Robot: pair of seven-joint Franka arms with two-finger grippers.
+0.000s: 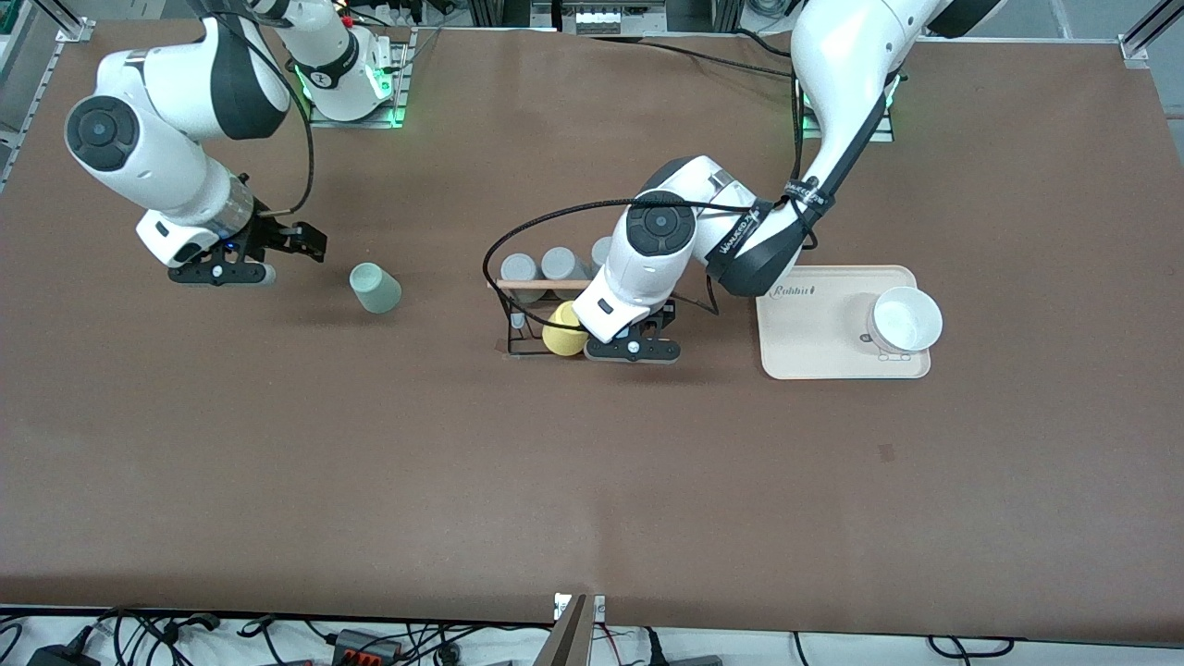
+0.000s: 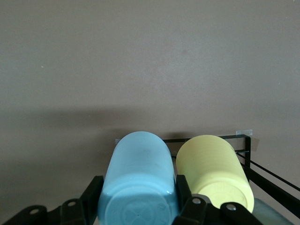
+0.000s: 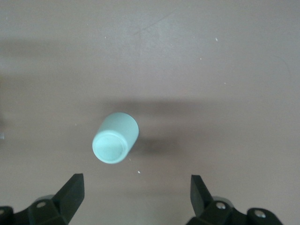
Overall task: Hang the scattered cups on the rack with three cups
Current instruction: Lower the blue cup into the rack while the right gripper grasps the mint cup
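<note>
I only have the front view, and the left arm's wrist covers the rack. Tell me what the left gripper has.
Observer: The left gripper has its fingers closed on the light blue cup, the cup's bottom toward the wrist camera.
Operator: Give me its place against the yellow cup.
Observer: It lies side by side with the yellow cup, and the rack shows its black frame at their ends.
Operator: Now report the right gripper.
Observer: The right gripper hangs open over the table, and the pale mint-green cup stands there apart from both fingers.
</note>
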